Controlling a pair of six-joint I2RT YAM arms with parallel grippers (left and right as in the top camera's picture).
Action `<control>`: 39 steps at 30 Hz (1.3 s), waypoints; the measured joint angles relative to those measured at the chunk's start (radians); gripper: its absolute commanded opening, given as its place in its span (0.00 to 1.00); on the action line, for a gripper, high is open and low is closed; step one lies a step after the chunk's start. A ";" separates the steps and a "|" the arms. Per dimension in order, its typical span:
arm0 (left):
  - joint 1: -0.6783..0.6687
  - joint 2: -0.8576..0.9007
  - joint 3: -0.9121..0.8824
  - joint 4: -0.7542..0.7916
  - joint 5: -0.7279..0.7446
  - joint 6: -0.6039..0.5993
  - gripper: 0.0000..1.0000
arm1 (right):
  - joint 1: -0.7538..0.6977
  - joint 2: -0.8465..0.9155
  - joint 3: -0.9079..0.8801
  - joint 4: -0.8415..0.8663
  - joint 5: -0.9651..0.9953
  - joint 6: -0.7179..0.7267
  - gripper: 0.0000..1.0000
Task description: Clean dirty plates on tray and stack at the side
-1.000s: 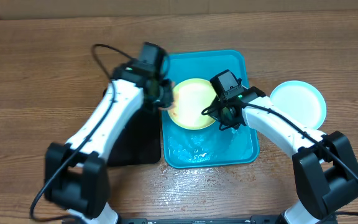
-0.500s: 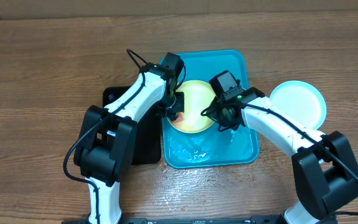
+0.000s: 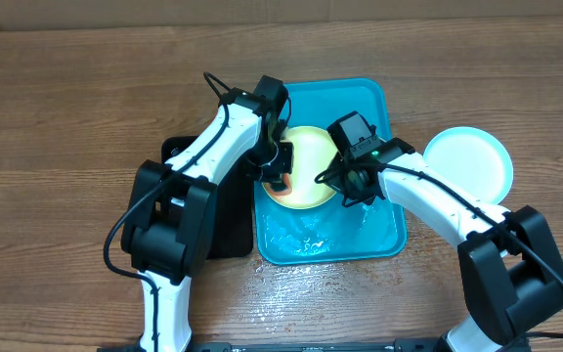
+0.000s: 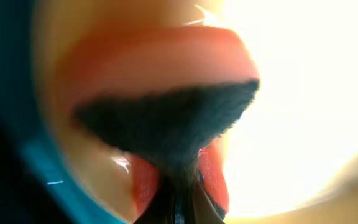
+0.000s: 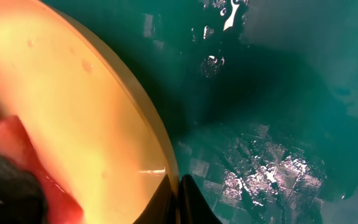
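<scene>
Tray: large turquoise rectangular plastic tray (image 3: 379, 103), wet, on the wooden table (image 3: 66, 117).
Dirty plate: round pale yellow-green plastic plate (image 3: 311, 156), inside the tray's far half, with a red-and-black sponge on its left edge.
Left gripper (image 4: 178, 202): clamped on the red-and-black sponge pressed on the plate.
Right gripper (image 5: 179, 200): pinched tight on that plate's right rim.
Other plate: light blue round plate with white centre (image 3: 469, 161), right of the tray.
Black tray: small black rectangular tray (image 3: 223, 230), just left of the tray.
</scene>
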 measured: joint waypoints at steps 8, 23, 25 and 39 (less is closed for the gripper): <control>-0.030 0.026 0.001 -0.050 0.186 0.062 0.04 | -0.001 0.000 -0.002 -0.001 0.006 0.000 0.04; -0.059 0.026 0.023 -0.060 -0.309 -0.191 0.04 | 0.009 0.004 -0.009 0.014 -0.054 0.005 0.04; -0.059 0.026 0.026 -0.056 -0.368 -0.225 0.04 | 0.013 0.004 -0.009 0.013 -0.065 0.008 0.04; -0.050 0.027 0.053 0.013 -0.470 -0.292 0.04 | 0.015 0.004 -0.006 -0.008 -0.079 0.016 0.04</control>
